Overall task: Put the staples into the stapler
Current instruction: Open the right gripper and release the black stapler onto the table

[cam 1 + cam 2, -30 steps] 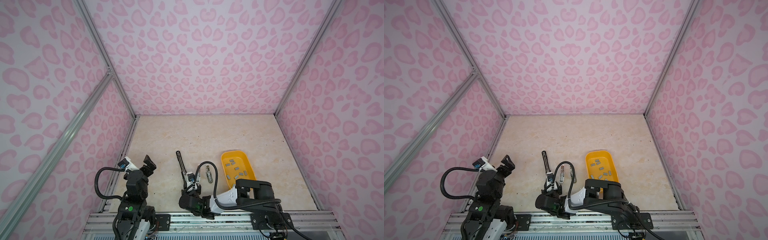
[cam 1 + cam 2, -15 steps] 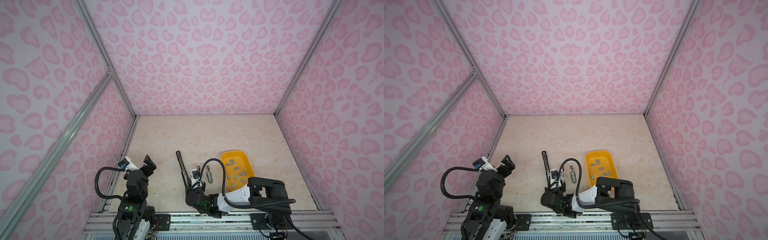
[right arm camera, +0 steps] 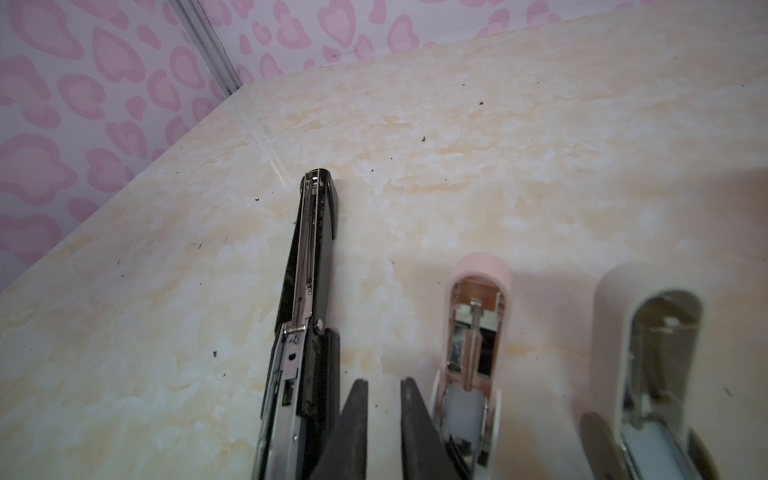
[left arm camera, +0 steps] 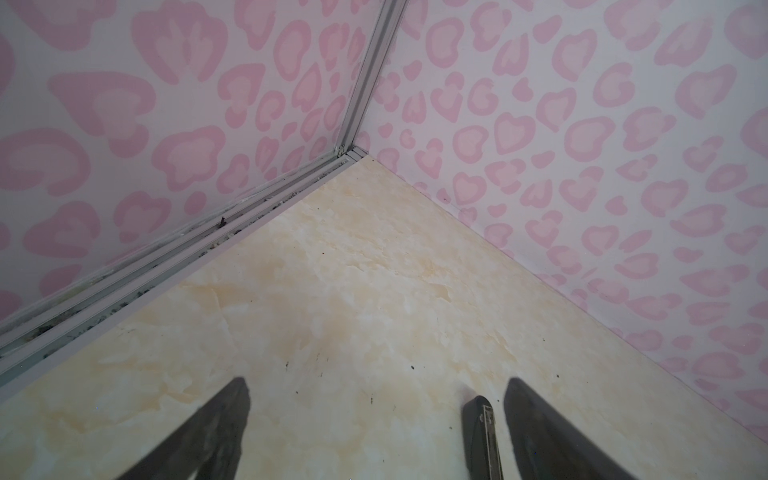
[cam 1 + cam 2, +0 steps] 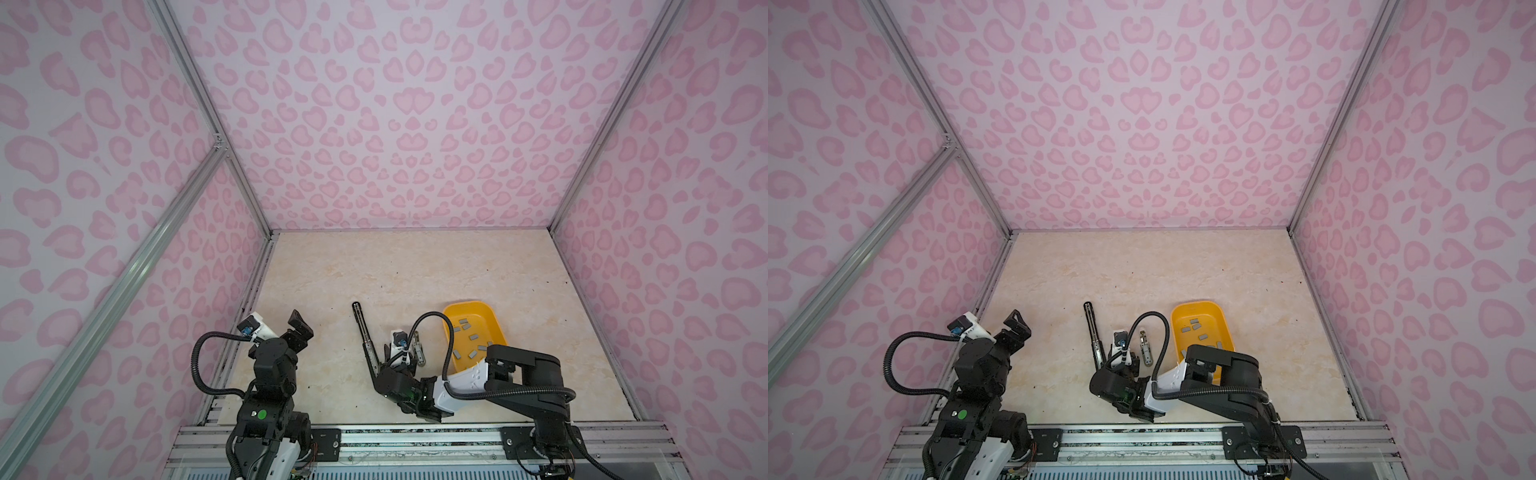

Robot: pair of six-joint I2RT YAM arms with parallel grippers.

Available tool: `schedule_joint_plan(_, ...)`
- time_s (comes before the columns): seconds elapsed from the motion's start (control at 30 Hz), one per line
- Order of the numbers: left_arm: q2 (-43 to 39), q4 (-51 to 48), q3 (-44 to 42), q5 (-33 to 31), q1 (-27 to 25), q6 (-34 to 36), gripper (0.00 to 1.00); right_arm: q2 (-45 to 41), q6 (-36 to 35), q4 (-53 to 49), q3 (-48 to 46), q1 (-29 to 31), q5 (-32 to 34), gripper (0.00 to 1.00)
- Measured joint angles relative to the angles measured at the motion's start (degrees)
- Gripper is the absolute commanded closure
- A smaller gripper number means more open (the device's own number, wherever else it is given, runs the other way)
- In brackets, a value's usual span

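Both top views: we saw small grey metal staple strips (image 5: 472,337) lying in the yellow plastic tray (image 5: 465,306). Left wrist: our left tool (image 4: 378,384) gaped wide, empty. Right wrist: our right tool (image 3: 384,384) sat nearly closed, empty, beside the long black opened stapler (image 3: 309,266).

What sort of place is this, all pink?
Likely a robot test booth: left arm and right arm on a rail, patterned walls boxing the table, staplers, tray of staples.
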Motion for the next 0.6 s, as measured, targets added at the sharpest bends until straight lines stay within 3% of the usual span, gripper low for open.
schedule_joint_plan(0.6, 0.4, 0.4, -0.2, 0.2, 0.0, 0.0, 0.04, 0.3, 5.5, -4.5, -1.2, -0.1, 0.0, 0.83)
